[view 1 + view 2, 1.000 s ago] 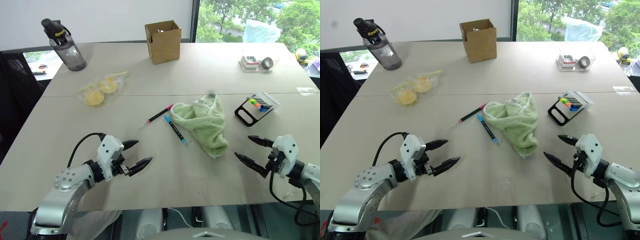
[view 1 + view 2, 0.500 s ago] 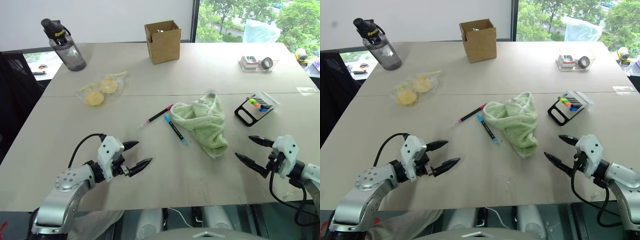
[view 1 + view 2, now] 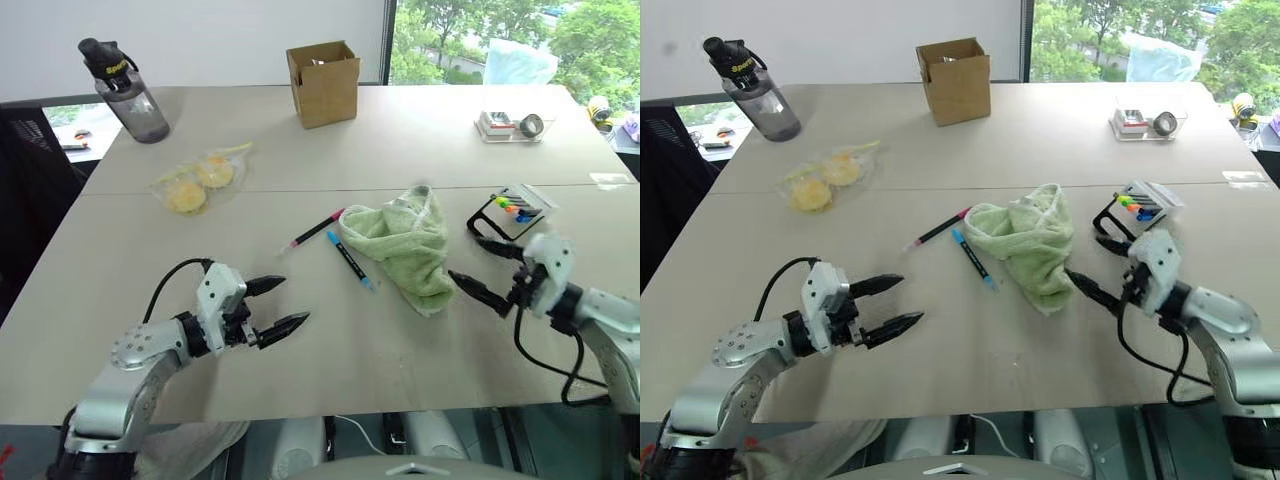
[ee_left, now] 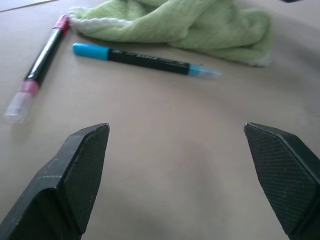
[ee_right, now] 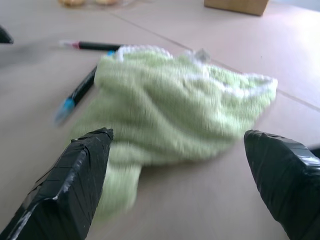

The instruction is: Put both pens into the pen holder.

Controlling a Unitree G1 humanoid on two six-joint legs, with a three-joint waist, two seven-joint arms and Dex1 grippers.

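Pens lie side by side on the table (image 3: 130, 240), untouched: the pink-capped pen (image 3: 318, 229) slants toward the green towel (image 3: 405, 240), its pink end just beside the towel's edge, and the blue-ended pen (image 3: 351, 259) lies close along the towel's near side. The pen holder (image 3: 508, 213) stands well apart from them, beyond the towel on the right. Both look light, thin and stiff, with smooth round barrels that would likely roll or skid under a sideways nudge, so a pinch across the middle of the black barrel, coming down from above, seems the safest hold; the blue one sits close enough to the soft towel that a finger could snag the cloth. The left gripper (image 3: 277, 306) hovers near the front edge with its jaws spread wide and nothing between them. The right gripper (image 3: 485, 271) hangs by the towel's right side, in front of the holder, likewise wide apart and empty.
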